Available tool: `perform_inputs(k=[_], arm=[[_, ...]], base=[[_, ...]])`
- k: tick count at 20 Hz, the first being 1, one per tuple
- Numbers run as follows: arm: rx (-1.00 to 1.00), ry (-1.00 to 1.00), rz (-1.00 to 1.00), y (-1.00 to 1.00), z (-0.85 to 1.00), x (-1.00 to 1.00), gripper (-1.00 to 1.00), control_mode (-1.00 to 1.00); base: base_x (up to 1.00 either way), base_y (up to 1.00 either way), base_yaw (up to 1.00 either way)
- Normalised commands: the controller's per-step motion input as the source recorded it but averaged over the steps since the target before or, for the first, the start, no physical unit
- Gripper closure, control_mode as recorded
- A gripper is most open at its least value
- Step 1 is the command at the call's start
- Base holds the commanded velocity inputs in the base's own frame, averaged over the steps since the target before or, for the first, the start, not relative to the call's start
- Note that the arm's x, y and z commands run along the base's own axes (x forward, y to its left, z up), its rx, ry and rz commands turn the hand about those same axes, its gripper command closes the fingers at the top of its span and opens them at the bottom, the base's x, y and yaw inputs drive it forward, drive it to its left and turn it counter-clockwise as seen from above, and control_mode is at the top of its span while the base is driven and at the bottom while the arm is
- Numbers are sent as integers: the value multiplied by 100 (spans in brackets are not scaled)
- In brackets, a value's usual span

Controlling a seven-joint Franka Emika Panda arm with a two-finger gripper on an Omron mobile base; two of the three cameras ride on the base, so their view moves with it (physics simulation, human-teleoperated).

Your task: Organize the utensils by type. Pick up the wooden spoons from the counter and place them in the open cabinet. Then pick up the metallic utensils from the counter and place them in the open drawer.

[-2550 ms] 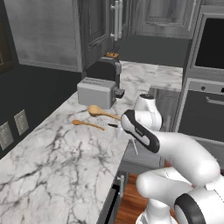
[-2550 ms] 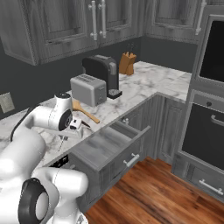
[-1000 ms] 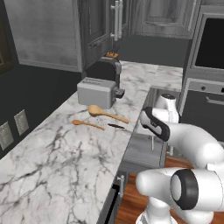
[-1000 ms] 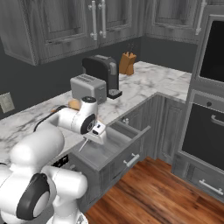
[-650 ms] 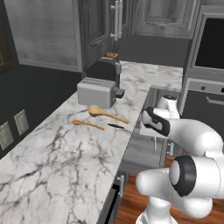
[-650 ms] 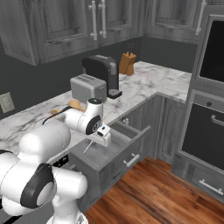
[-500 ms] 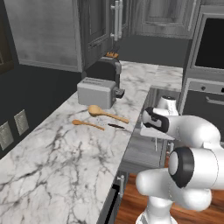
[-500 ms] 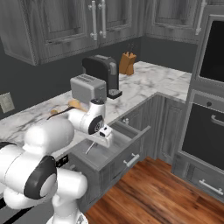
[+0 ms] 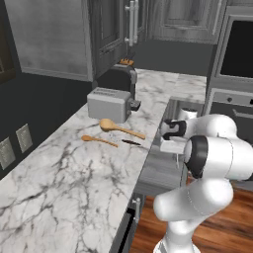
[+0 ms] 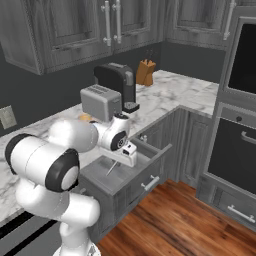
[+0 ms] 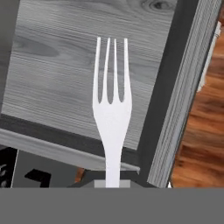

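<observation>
Swung off the counter point(image 9: 74, 173) since the earlier frames, now parked over the open drawer point(image 10: 135, 181) with gripper point(image 10: 122, 161) pointing down into it. Fingers clamped together on the handle of a white fork point(image 11: 111, 118), tines out ahead above the grey wood-grain drawer floor; thin shaft also seen hanging under the hand in the right base view. Drawer pulled out below the counter's front edge, silver bar handle point(image 10: 150, 183) on its front panel. Both wooden spoons on the marble near the front edge, just ahead of the toaster point(image 9: 109, 104): big-bowled spoon point(image 9: 118, 127) closer to the toaster, slimmer spoon point(image 9: 98, 140) beside it. Small dark utensil point(image 9: 130, 142) next to them, type too small to tell. Coffee machine point(image 10: 116, 82) behind toaster, knife block point(image 10: 145, 73) toward the back corner.
</observation>
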Motion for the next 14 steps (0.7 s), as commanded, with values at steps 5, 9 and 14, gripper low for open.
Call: perform_inputs(k=[5,9,14], arm=[[0,0,0,-3,-22,46,100,-100],[0,-2,0,-12,-40,20,100,-100],[0,-13,0,-11,-46,1,100,-100]], base=[[0,0,0],[0,0,0],[0,0,0]])
